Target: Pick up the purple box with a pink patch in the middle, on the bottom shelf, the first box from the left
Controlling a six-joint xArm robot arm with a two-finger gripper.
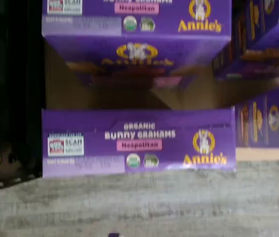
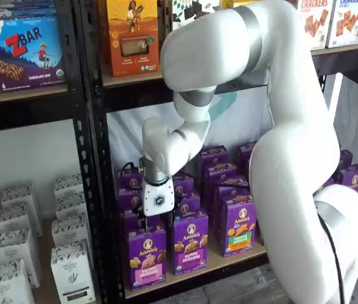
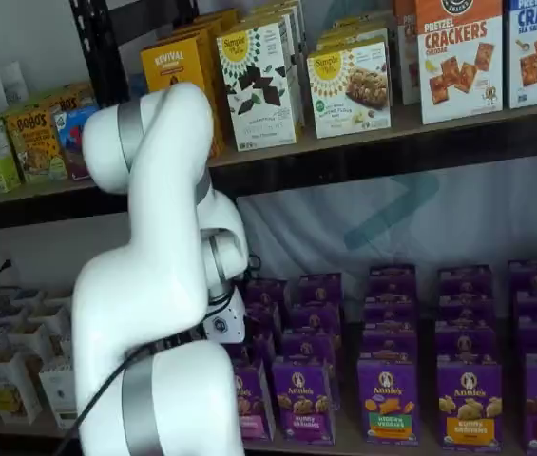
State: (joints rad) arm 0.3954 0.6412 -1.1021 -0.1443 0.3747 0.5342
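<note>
A: Where's my gripper (image 2: 146, 223)?

B: Directly over the purple box (image 2: 146, 255), front-left on the bottom shelf (image 2: 229, 258). Fingers mostly hidden.

A: I read the jaws as fully spread, holding nothing. Next neighbour sits at its 3 o'clock, so I'd drop straight down.

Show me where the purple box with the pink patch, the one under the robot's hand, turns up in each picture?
Wrist view: the purple box shows its top, pink patch mid-panel.
Shelf view: front of the bottom shelf, under the gripper.
Shelf view: the purple box, half behind the arm.
Shared landmark: the yellow-ringed bunny logo.
</note>
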